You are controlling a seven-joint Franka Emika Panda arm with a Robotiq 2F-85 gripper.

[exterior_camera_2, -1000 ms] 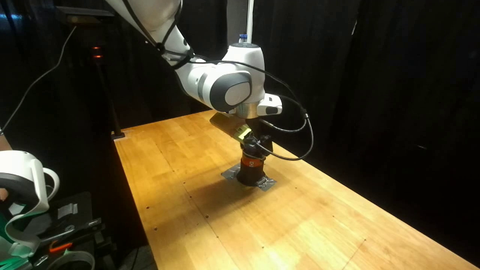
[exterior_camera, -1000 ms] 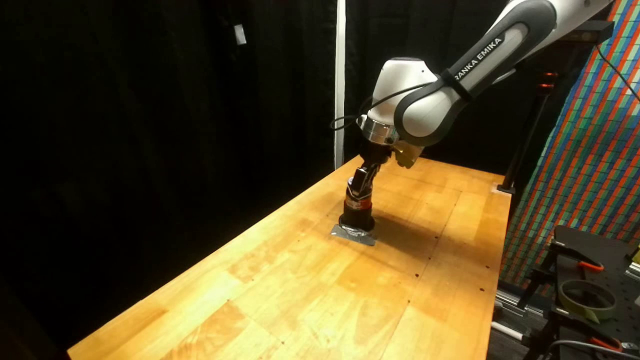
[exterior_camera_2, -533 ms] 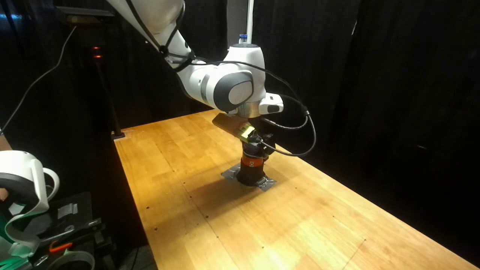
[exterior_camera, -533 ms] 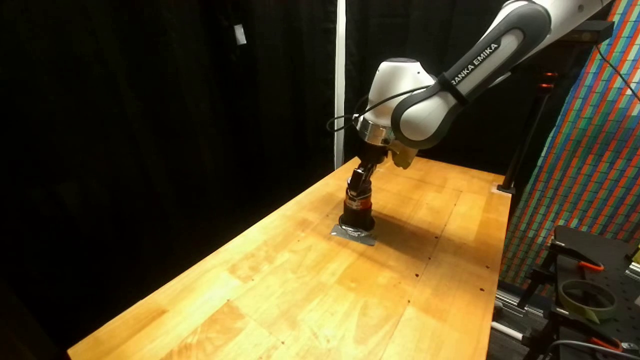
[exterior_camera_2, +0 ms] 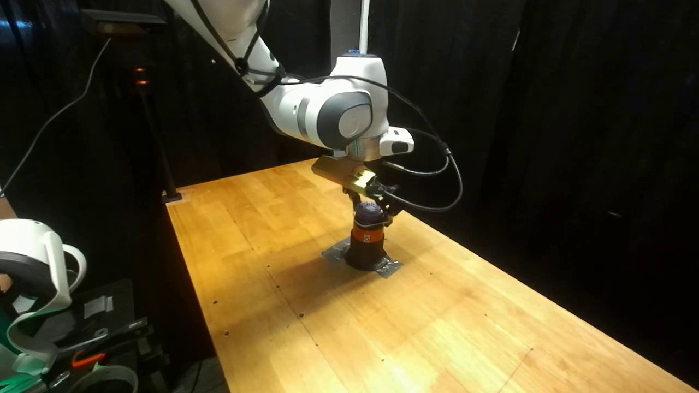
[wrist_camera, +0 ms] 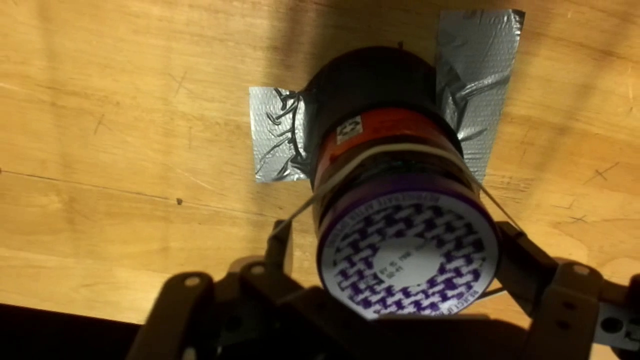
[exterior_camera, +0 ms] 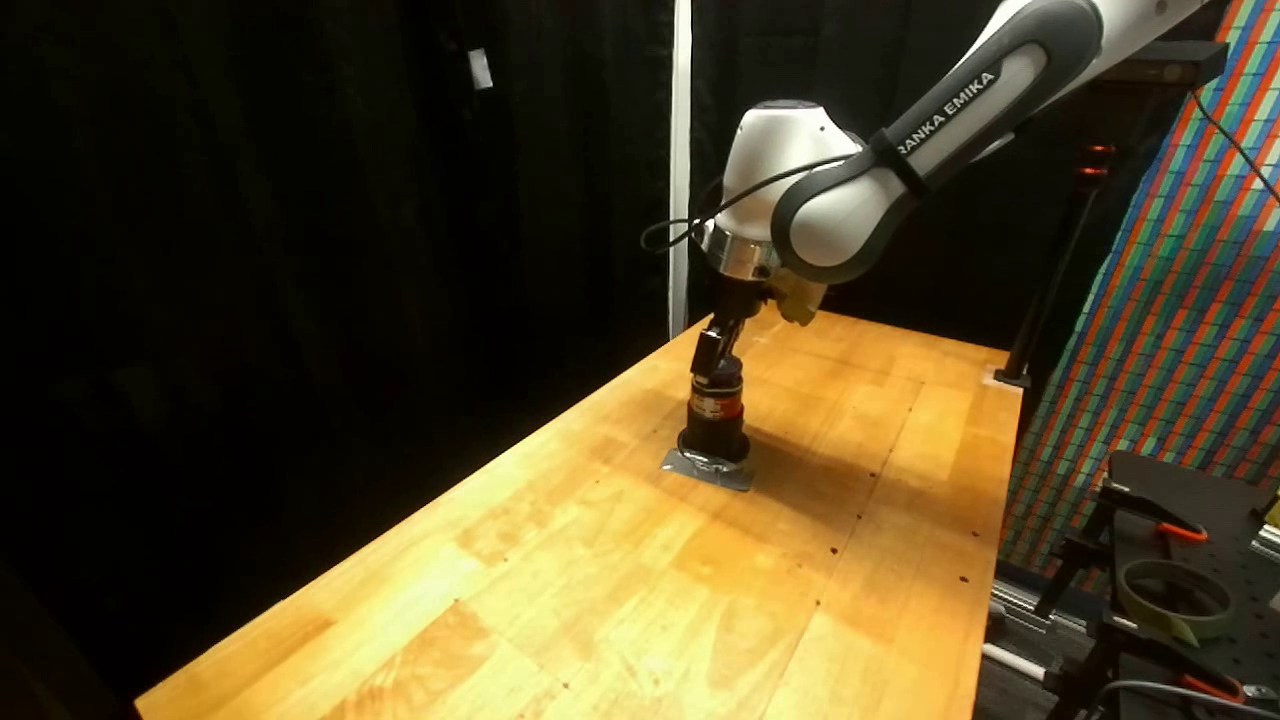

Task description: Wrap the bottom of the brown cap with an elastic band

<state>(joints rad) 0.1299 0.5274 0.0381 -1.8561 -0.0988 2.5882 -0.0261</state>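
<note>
The brown cap (wrist_camera: 395, 125), a dark cylinder with a red-orange band, stands upright on the table in both exterior views (exterior_camera: 716, 410) (exterior_camera_2: 367, 236). Its purple-and-white patterned top (wrist_camera: 407, 260) faces the wrist camera. A thin pale elastic band (wrist_camera: 400, 148) lies across the cap's side above the orange part. It stretches out to both fingertips and also shows in an exterior view (exterior_camera_2: 371, 225). My gripper (wrist_camera: 395, 232) is open, one finger on each side of the cap's top, also in both exterior views (exterior_camera: 708, 372) (exterior_camera_2: 373, 213). The band's near side is mostly hidden.
Silver tape (wrist_camera: 480, 75) holds the cap's wide black foot to the wooden table (exterior_camera: 620, 590). A cable loop (exterior_camera_2: 456, 202) hangs beside the wrist. A side stand with a tape roll (exterior_camera: 1175, 600) is beyond the table edge.
My gripper has risen and shifted slightly sideways. The cap's top now shows between the fingers in an exterior view. The cap and tape have not moved.
</note>
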